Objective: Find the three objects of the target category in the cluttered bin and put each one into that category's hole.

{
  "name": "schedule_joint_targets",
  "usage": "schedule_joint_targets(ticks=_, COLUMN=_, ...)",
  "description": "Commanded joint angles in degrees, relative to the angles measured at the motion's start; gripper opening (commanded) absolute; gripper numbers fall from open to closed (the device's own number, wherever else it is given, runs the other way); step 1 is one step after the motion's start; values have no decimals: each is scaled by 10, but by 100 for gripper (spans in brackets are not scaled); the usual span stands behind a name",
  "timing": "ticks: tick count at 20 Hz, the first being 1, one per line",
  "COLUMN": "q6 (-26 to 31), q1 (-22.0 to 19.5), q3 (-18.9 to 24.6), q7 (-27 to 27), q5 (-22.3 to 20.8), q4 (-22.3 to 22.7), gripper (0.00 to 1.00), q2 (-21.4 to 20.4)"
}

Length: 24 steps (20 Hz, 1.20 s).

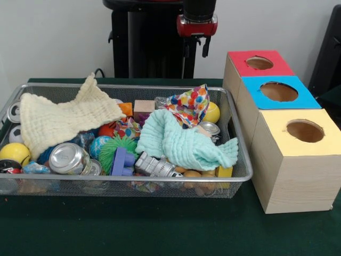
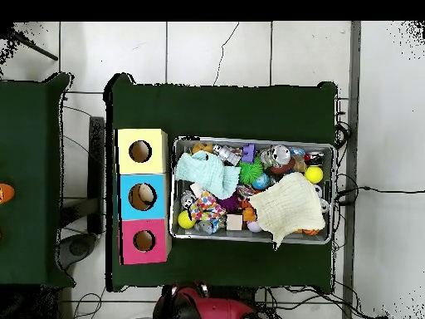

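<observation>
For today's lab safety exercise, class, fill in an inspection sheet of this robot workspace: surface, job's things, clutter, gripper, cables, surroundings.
Surface: dark green table, bare in front of the basket.
Job's things: wire mesh bin full; one polka-dot cloth on top near the far rim, another half buried; a third not seen. Yellow-faced cube's hole unblocked.
Clutter: cream waffle cloth, mint-green cloth, cans, yellow ball, spiky green ball, toy robot.
Gripper: gripper raised behind the bin, holding nothing; open.
Cables: several on the floor beside the table.
Surroundings: blue-faced cube, red-faced cube; tiled floor.
</observation>
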Motion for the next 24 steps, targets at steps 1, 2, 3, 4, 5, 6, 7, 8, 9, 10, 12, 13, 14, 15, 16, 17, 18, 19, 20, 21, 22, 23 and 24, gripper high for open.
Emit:
schedule_joint_targets(ticks=1, q6=-32, q1=-8, q3=8, q7=83, q5=7, q4=-111, gripper=100, q2=33)
schedule_joint_targets(ticks=2, q6=-33, q1=-7, q3=8, q7=84, q5=8, q4=-112, gripper=100, q2=34)
schedule_joint_targets(ticks=3, q6=-34, q1=-5, q3=7, q7=86, q5=9, q4=-113, gripper=100, q2=35)
schedule_joint_targets(ticks=4, q6=-36, q1=-3, q3=7, q7=88, q5=10, q4=-114, gripper=100, q2=37)
schedule_joint_targets(ticks=5, q6=-37, q1=-3, q3=8, q7=92, q5=12, q4=-113, gripper=100, q2=41)
schedule_joint_targets(ticks=6, q6=-38, q1=-3, q3=9, q7=95, q5=14, q4=-112, gripper=100, q2=44)
schedule_joint_targets(ticks=7, q6=-44, q1=-2, q3=9, q7=100, q5=15, q4=-110, gripper=100, q2=50)
schedule_joint_targets(ticks=8, q6=-46, q1=-4, q3=11, q7=105, q5=17, q4=-107, gripper=100, q2=56)
schedule_joint_targets(ticks=9, q6=-52, q1=-1, q3=9, q7=109, q5=18, q4=-106, gripper=100, q2=62)
schedule_joint_targets(ticks=10, q6=-60, q1=4, q3=5, q7=111, q5=19, q4=-106, gripper=100, q2=67)
schedule_joint_targets(ticks=12, q6=-72, q1=7, q3=2, q7=115, q5=20, q4=-106, gripper=100, q2=80)
schedule_joint_targets(ticks=13, q6=-81, q1=9, q3=1, q7=119, q5=20, q4=-106, gripper=100, q2=88)
schedule_joint_targets(ticks=14, q6=-90, q1=10, q3=3, q7=123, q5=21, q4=-105, gripper=100, q2=96)
schedule_joint_targets(ticks=15, q6=-99, q1=14, q3=3, q7=128, q5=24, q4=-106, gripper=100, q2=103)
schedule_joint_targets(ticks=16, q6=-108, q1=19, q3=2, q7=131, q5=28, q4=-108, gripper=100, q2=108)
schedule_joint_targets(ticks=17, q6=-116, q1=22, q3=4, q7=135, q5=32, q4=-110, gripper=100, q2=115)
schedule_joint_targets(ticks=18, q6=-120, q1=23, q3=7, q7=136, q5=34, q4=-112, gripper=100, q2=120)
schedule_joint_targets(ticks=19, q6=-123, q1=23, q3=9, q7=135, q5=36, q4=-116, gripper=100, q2=124)
schedule_joint_targets(ticks=20, q6=-123, q1=23, q3=12, q7=134, q5=38, q4=-120, gripper=100, q2=127)
schedule_joint_targets(ticks=21, q6=-123, q1=24, q3=14, q7=133, q5=40, q4=-123, gripper=100, q2=130)
schedule_joint_targets(ticks=22, q6=-124, q1=25, q3=15, q7=131, q5=42, q4=-127, gripper=100, q2=132)
schedule_joint_targets(ticks=23, q6=-123, q1=24, q3=17, q7=130, q5=44, q4=-130, gripper=100, q2=135)
schedule_joint_targets(ticks=24, q6=-123, q1=25, q3=18, q7=129, q5=46, q4=-133, gripper=100, q2=135)
